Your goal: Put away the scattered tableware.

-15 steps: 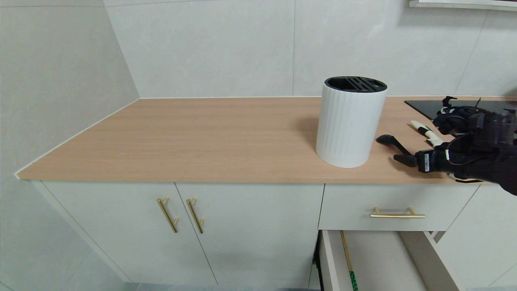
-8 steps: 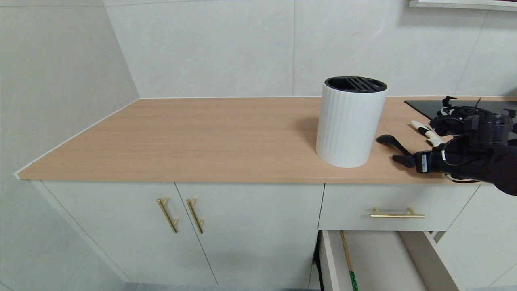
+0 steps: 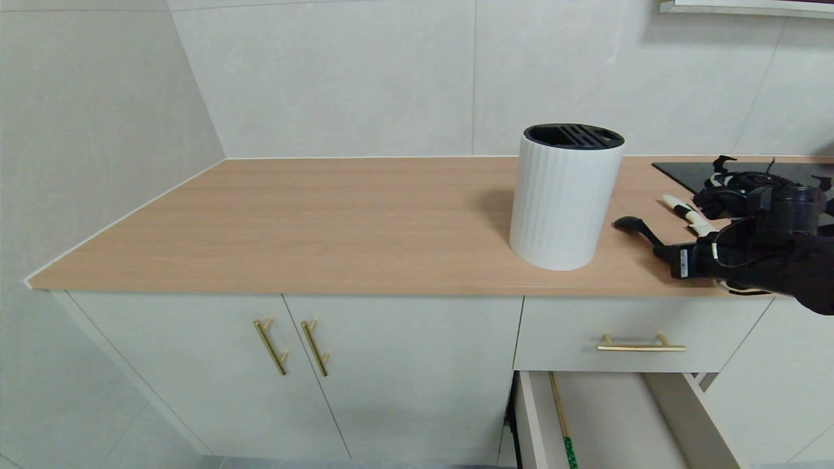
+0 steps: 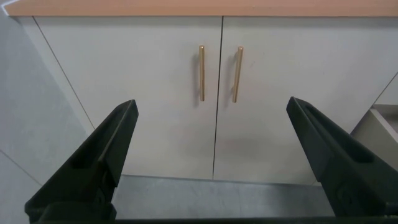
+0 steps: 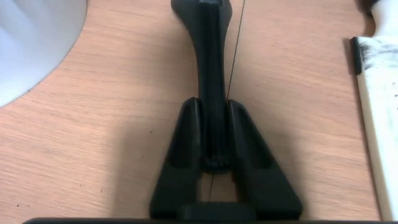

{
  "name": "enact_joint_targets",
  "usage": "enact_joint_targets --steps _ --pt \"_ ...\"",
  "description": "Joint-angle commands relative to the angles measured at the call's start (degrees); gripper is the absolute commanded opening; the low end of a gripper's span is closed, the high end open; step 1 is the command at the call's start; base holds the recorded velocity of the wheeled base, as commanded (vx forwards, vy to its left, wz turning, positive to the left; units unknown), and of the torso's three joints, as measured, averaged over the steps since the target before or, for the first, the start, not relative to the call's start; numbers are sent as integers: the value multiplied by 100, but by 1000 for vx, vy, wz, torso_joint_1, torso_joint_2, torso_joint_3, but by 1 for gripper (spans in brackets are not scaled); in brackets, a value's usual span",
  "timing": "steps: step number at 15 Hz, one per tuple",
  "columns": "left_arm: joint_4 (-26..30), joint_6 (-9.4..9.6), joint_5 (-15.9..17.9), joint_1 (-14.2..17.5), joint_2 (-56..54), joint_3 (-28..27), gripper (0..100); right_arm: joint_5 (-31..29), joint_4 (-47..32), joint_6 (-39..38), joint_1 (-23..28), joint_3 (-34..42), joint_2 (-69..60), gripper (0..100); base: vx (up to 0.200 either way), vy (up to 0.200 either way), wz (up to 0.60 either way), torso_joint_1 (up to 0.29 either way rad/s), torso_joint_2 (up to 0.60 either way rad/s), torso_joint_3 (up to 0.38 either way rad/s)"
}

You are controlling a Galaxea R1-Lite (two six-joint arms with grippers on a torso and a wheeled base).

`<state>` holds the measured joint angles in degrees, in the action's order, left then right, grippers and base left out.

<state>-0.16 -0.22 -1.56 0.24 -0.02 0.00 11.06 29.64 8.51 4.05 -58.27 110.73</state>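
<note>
A black utensil handle lies on the wooden counter just right of the white ribbed utensil holder. My right gripper is shut on that black handle, its fingers pressed to both sides of it. A white-handled knife lies a little farther right; its blade runs along the counter. My left gripper hangs open low in front of the cabinet doors, holding nothing.
A black cooktop sits at the counter's back right. Below the counter a lower drawer stands open with a chopstick inside. The drawer above it has a gold handle. Tiled walls bound the counter at back and left.
My right gripper slid forward along the black handle and closed on it; the handle's near end is now between the fingers, and its far end shifted slightly right.
</note>
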Motion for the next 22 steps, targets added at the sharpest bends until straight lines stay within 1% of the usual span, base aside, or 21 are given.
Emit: enact_joint_targets --steps 1,6,8,10,11,12,14,15,17,20,22 --pt "-2 -13 -2 2 2 0 100 2 -19 2 0 0 2 0 0 0 0 0 0 0" --pt "-2 -4 -2 2 2 0 100 -51 -54 -34 -9 35 -227 0 0 0 0 0 0 0" --pt "-2 -4 -2 2 2 0 100 -297 -459 -288 -80 44 -631 0 0 0 0 0 0 0" --pt "-2 -4 -2 2 2 0 100 -323 -1021 -675 -229 79 -1185 0 0 0 0 0 0 0" --pt "-2 -4 -2 2 2 0 100 -341 -1179 -904 -273 141 -1440 0 0 0 0 0 0 0" --pt "-2 -4 -2 2 2 0 100 -341 -1346 -1035 -299 264 -1704 0 0 0 0 0 0 0" --pt "-2 -4 -2 2 2 0 100 -341 -1434 -1035 -290 554 -2090 0 0 0 0 0 0 0" --pt "-2 -4 -2 2 2 0 100 -297 -1408 -1018 -247 1125 -2670 0 0 0 0 0 0 0" --pt "-2 -4 -2 2 2 0 100 -297 -1408 -974 -255 1644 -3347 0 0 0 0 0 0 0" --pt "-2 -4 -2 2 2 0 100 -297 -1399 -745 -422 2241 -4059 0 0 0 0 0 0 0" --pt "-2 -4 -2 2 2 0 100 -280 -1408 -429 -440 2347 -4173 0 0 0 0 0 0 0"
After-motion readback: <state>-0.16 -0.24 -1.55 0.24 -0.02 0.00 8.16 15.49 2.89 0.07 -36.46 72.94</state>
